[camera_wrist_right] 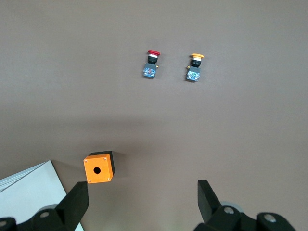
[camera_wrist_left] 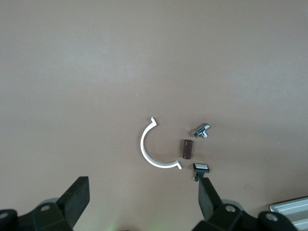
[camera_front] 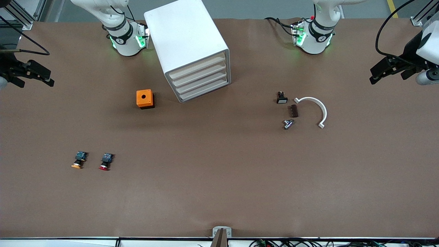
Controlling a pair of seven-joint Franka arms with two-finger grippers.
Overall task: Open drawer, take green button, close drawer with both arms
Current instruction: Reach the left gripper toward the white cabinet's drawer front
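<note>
Drawer [camera_front: 197, 67] looks shut, I see. Left gripper [camera_front: 391, 70] and right gripper [camera_front: 32, 73] wait apart-fingered at the surface [camera_front: 219, 178] ends, holding nothing.

**Brown table under even light**

A wide table [camera_front: 219, 192] with a plain matte brown top fills nearly everything I can see. Light falls evenly from above, leaving soft, short shadows. At twelve o'clock, a grey floor [camera_front: 260, 8] shows past the table's edge. Aluminium framing [camera_front: 20, 15] stands at eleven o'clock. At six o'clock, cables [camera_front: 308, 243] run along a pale strip.
</note>
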